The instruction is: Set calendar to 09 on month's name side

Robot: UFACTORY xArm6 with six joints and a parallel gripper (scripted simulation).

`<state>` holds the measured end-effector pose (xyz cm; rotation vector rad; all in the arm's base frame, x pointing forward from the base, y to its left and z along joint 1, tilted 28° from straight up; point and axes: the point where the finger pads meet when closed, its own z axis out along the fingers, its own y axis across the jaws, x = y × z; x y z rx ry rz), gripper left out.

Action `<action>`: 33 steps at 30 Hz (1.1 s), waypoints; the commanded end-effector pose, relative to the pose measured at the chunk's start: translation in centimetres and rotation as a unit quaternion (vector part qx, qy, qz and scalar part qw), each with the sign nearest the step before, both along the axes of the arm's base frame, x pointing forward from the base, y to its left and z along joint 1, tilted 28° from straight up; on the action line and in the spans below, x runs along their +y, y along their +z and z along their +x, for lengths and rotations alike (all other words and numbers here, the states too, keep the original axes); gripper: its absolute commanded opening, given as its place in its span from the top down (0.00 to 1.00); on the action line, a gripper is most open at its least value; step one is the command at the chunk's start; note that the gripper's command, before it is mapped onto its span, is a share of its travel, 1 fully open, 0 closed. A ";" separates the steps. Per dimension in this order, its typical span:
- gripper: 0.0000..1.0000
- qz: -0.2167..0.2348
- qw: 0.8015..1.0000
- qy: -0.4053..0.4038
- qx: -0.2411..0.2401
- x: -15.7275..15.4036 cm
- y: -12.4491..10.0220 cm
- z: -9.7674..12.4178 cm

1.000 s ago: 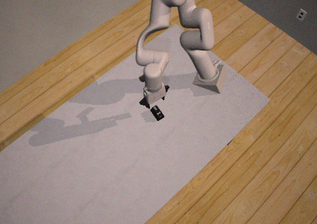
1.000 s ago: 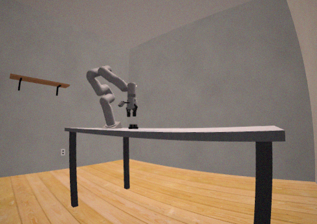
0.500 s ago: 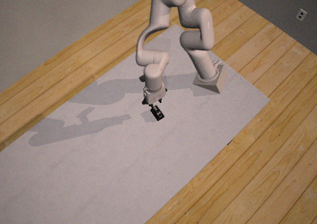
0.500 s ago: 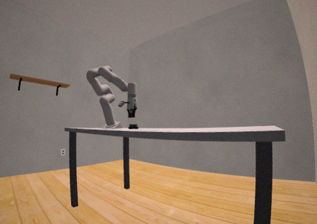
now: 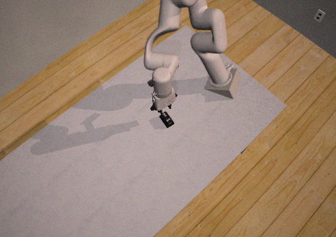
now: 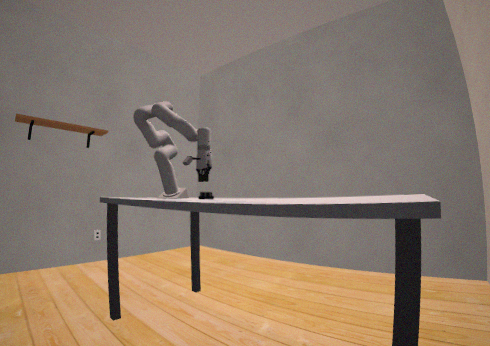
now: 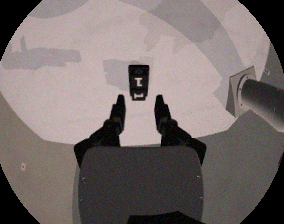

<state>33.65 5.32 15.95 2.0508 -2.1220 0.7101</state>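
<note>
A pale tabletop [image 5: 113, 177] [image 6: 300, 203] carries the xArm [image 5: 219, 29] [image 6: 167, 170], its claw [image 5: 162, 109] [image 6: 203, 180] [image 7: 140, 102] hanging above the small black calendar [image 5: 166, 119] [image 6: 206, 195] [image 7: 138, 81], which sits on that surface. The claw is part-open, with nothing between its fingers. Pale marks show on the calendar; I cannot read the date. The step looks like an approach to the calendar: centre the fingertips over it, descend straight, and clear the tray's walls before closing gently.
</note>
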 end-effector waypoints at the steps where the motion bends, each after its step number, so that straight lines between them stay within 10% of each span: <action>1: 0.53 0.001 1.000 0.000 -0.001 0.1 0.1 0.1; 33: 0.53 0.001 1.000 0.000 -0.001 -0.7 -1.6 0.6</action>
